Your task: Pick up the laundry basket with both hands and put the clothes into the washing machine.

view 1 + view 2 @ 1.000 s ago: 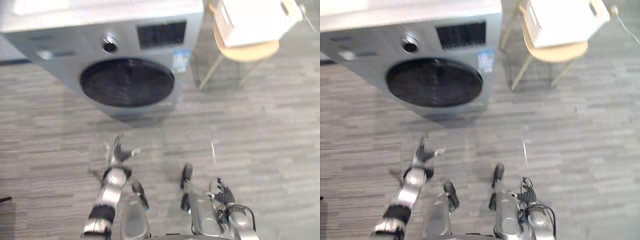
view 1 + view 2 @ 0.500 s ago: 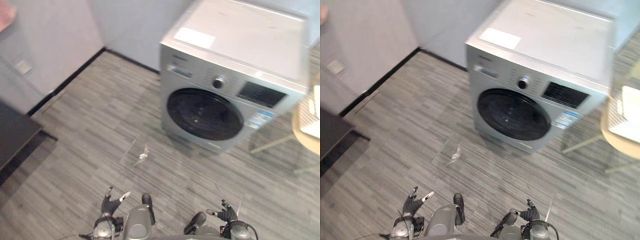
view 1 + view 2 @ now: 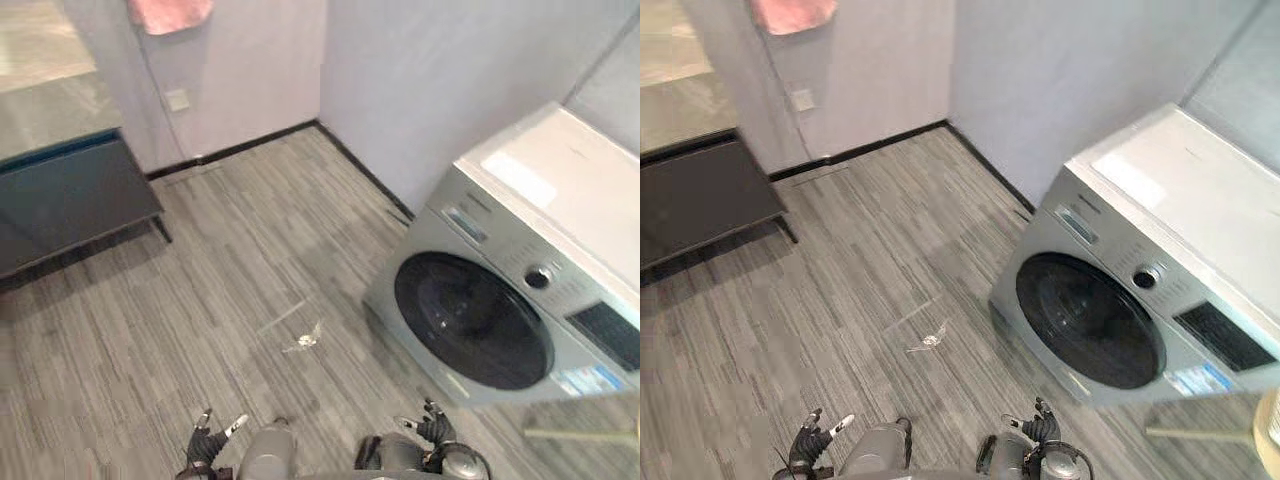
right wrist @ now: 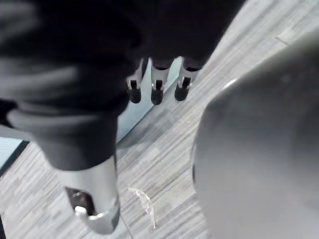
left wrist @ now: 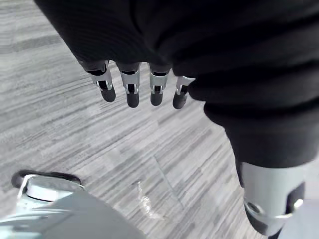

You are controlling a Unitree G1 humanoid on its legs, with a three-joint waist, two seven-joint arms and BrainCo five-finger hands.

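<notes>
Floor (image 3: 200,320): grey wood-look planks, running from the near edge to the far walls.

Walls (image 3: 430,80): pale, plain, meeting in a corner at the far centre, with a dark skirting strip along the base.

Washing machine (image 3: 520,290): silver front-loader, standing on the floor at right, its back toward the right-hand wall. It sits at an angle, front facing near-left. The round dark door (image 3: 472,320) is closed. The control strip above it carries a knob (image 3: 540,277) and a dark display (image 3: 612,335). The top is white and flat with a lighter sheet (image 3: 518,180) lying on it. A small sticker (image 3: 588,381) sits at the lower right of the front.

Low dark cabinet (image 3: 70,200): far left, against the wall, raised on short legs.

Pink cloth (image 3: 168,12): hanging at the far wall, above and just right of the cabinet.

Left hand (image 3: 208,444): low at the near edge, left of centre, above the floor. Its fingers (image 5: 132,92) are straight and slightly spread, thumb apart, holding nothing.

Right hand (image 3: 432,430): near edge, right of centre, just near-left of the machine's front corner. Its fingers (image 4: 157,89) are straight, thumb apart, holding nothing.

Wall socket (image 3: 178,99): white plate below the pink cloth.

Shiny scrap (image 3: 305,340): lying on the floor, centre, between the hands and the far corner, left of the machine.
</notes>
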